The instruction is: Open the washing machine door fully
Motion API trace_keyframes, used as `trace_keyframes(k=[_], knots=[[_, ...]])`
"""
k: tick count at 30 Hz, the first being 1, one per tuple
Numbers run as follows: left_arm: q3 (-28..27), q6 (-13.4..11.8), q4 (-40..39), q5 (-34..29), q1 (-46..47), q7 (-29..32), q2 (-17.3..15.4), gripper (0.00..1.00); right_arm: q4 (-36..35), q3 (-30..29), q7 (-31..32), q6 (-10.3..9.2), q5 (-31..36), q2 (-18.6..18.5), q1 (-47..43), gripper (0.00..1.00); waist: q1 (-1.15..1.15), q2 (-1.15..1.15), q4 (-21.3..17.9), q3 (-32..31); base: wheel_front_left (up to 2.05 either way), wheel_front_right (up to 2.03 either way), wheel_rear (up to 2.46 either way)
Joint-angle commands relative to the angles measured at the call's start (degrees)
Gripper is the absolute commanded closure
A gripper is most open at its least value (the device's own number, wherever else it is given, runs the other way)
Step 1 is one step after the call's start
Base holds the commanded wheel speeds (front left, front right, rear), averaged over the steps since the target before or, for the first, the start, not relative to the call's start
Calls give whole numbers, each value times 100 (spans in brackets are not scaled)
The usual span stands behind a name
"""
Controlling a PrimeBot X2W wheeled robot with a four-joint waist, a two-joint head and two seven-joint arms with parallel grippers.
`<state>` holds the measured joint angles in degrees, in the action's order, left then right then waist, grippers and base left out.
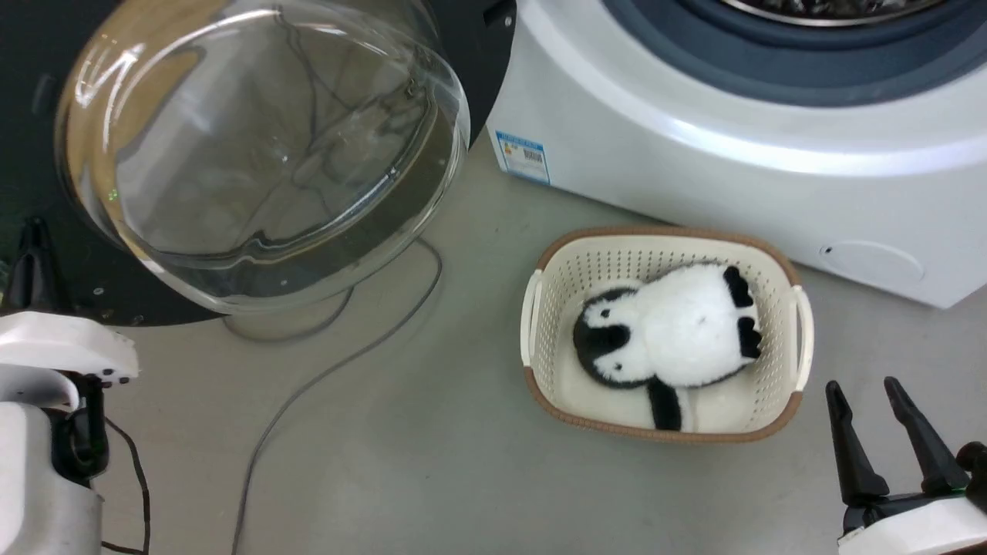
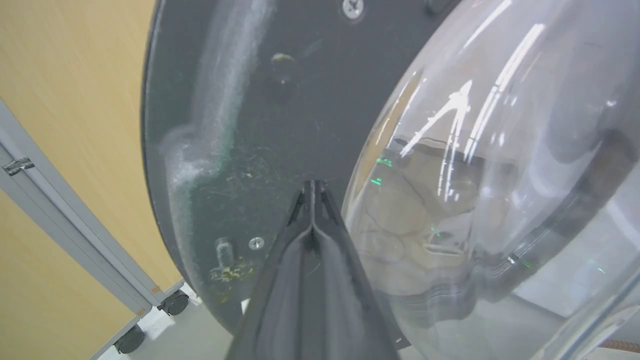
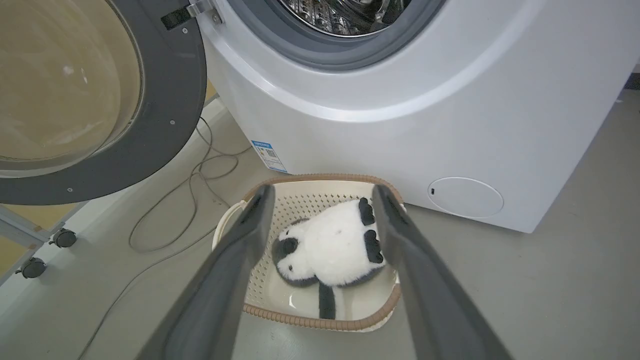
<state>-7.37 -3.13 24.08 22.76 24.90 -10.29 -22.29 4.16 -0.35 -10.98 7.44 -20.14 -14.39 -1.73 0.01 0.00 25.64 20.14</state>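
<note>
The washing machine door (image 1: 262,146) stands swung wide to the left of the washing machine (image 1: 694,162), its clear glass bowl bulging toward the camera and its dark grey inner face smeared with pale residue. The frame edges cut off the door's rim in the head view, and only a sliver of the steel drum (image 3: 345,15) shows above the grey rubber ring (image 1: 771,62). The left end effector (image 2: 312,192), fingers pressed together on nothing, points at the inner face just beside the bowl; contact cannot be judged. The right end effector (image 1: 864,385) is spread wide and empty to the right of a cream basket (image 1: 540,308) holding a plush panda (image 1: 678,331). A cable (image 1: 308,385) trails over the grey floor (image 1: 432,432), and a wooden panel (image 2: 60,125) on castors (image 3: 62,237) stands behind the door.
</note>
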Motion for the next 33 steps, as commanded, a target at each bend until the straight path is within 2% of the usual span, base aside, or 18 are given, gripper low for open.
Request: trace_keyframes(k=[1, 10, 18, 24, 33], knots=[[82, 48, -88, -90, -25, -90, 13, 100, 57, 2, -85, 5, -26, 55, 23, 0, -1, 0, -35, -239, 0, 0, 0], [535, 169, -989, -364, -651, -207, 133, 100, 103, -64, -354, 5, -8, 279, -24, 0, -1, 0, -282, -1059, 0, 0, 0], [1184, 236, -1991, -538, -1377, 11, 451, 100, -504, -290, -400, 5, 283, 539, -234, 0, -1, 0, -700, -1674, 0, 0, 0], [1557, 223, -2409, -599, -1842, 129, 653, 100, -664, -208, -401, 5, 432, 636, -458, 0, -1, 0, -1064, -1911, 0, 0, 0], [1851, 94, -2569, -620, -2405, 110, 885, 100, -719, -117, -401, 5, 582, 642, -599, 0, -1, 0, -1612, -2039, 0, 0, 0]])
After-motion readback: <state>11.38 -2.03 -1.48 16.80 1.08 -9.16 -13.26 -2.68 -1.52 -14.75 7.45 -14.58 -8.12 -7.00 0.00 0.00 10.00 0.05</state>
